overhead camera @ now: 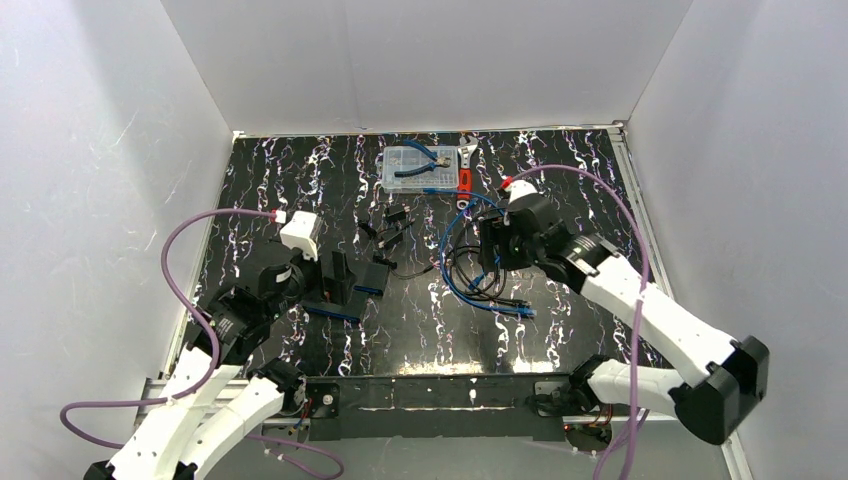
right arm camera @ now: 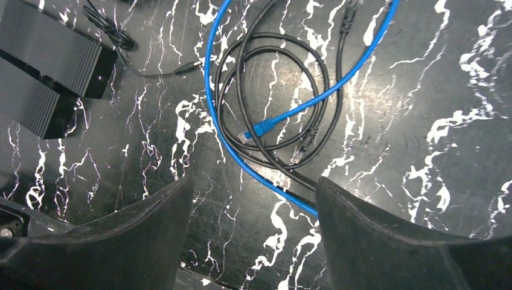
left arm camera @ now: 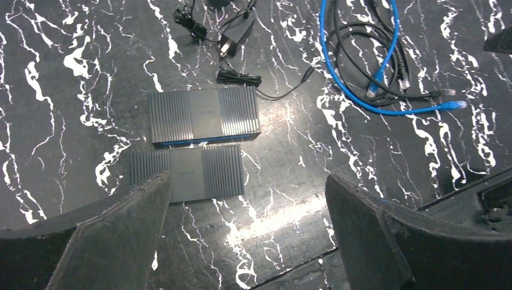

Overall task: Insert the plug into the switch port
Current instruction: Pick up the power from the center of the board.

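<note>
Task not started: nothing gripped, nothing inserted.
The left pincer [left arm camera: 244, 181] hangs released and empty over two black switch boxes. The nearer box [left arm camera: 187, 175] lies just ahead of one finger and the farther box [left arm camera: 205, 115] just beyond it; no port can be made out on either edge. The right pincer [right arm camera: 253, 181] is likewise spread and empty. The blue cable's plug [right arm camera: 264, 127] rests on the table [right arm camera: 422, 181] just ahead of its fingertips, among looped black cables [right arm camera: 326, 78]. By judgement, grasping, carrying and seating the plug all remain.
</note>
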### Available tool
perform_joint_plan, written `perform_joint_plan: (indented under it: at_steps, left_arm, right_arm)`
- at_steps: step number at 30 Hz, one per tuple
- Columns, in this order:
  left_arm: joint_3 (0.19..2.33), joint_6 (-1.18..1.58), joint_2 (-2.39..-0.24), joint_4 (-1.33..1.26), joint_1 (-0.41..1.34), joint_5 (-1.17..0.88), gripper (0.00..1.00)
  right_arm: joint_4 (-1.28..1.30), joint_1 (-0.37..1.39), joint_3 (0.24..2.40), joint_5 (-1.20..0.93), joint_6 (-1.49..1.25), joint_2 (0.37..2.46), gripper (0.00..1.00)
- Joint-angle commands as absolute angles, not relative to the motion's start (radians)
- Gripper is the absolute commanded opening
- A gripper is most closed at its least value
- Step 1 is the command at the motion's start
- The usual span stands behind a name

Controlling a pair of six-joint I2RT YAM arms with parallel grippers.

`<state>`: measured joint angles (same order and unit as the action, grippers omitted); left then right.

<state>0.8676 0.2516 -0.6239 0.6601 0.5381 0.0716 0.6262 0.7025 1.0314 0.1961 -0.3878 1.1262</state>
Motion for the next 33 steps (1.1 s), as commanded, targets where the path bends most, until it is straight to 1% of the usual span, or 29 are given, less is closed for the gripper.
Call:
perform_joint_plan:
  at_steps: [1, 3, 6, 21, 33]
  left_arm:
    - [0.849, 0.253, -0.600, 0.678, 0.540, 0.146, 0.99]
    - [0.845, 0.253, -0.586, 0.678, 0.540, 0.163, 0.99]
    - [0.844, 0.256, -0.575, 0.683, 0.540, 0.195, 0.99]
    - [0.842, 0.262, -0.562, 0.697, 0.540, 0.223, 0.99]
    - [0.840, 0.264, -0.559, 0.699, 0.540, 0.222, 1.00]
  right_arm:
    - [0.566, 0.709, 1.101, 0.104, -0.402, 1.223, 0.76]
    - [0.543, 0.712, 1.124, 0.081, -0.406, 1.276, 0.73]
    - [0.523, 0.721, 1.169, 0.066, -0.413, 1.357, 0.71]
    - [0.447, 0.827, 1.432, 0.090, -0.521, 1.723, 0.72]
    - [0.440, 0.866, 1.658, 0.060, -0.520, 2.000, 0.70]
